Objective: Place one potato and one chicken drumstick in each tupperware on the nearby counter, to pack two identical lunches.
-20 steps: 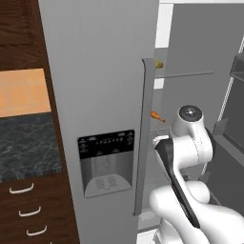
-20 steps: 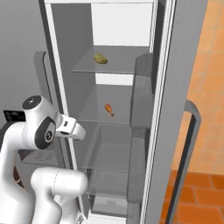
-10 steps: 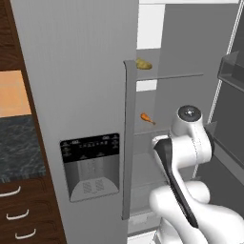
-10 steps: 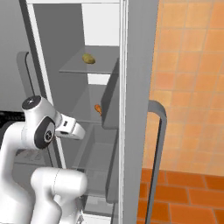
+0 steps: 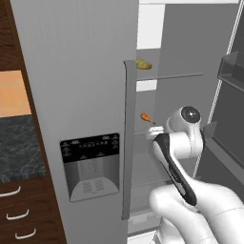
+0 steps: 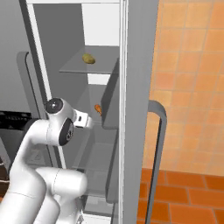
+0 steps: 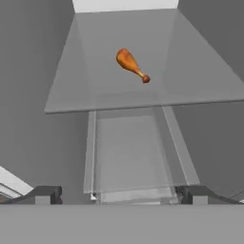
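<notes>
The white arm is raised from the base and bent at the elbow, with the forearm directed forward and slightly downward. The end effector [image 7: 122,194] is seen with its two dark fingertips [image 7: 44,194] set wide apart, and nothing is held between them.

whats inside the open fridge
A potato on the upper glass shelf and a chicken drumstick on the shelf below. The closed left door hides what lies behind it.
</notes>
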You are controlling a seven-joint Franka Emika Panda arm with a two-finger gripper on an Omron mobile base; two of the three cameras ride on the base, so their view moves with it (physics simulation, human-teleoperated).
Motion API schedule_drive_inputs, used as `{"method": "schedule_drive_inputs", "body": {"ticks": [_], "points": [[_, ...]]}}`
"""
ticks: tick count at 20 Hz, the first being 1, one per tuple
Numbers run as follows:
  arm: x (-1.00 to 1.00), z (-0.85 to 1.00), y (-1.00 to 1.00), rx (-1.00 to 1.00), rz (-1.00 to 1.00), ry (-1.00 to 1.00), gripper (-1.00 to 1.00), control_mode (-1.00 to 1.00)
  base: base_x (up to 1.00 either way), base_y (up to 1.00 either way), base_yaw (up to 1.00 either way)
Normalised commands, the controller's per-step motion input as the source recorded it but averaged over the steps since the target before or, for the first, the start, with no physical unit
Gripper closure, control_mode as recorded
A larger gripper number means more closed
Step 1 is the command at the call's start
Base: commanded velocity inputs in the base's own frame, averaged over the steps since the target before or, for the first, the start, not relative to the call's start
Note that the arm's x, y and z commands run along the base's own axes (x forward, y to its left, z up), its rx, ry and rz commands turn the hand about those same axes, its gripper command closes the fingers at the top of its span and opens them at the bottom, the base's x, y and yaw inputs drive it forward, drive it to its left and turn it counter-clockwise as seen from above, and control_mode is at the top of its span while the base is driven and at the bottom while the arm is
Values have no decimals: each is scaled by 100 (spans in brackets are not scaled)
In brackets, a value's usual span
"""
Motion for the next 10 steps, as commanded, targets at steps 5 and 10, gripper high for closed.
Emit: {"method": "schedule_drive_inputs", "body": {"ticks": [5,10], "points": [[75,0,-9,5,2,3,-100,-100,0,0,0],[34,0,-34,-14,2,1,-100,-100,0,0,0]]}}
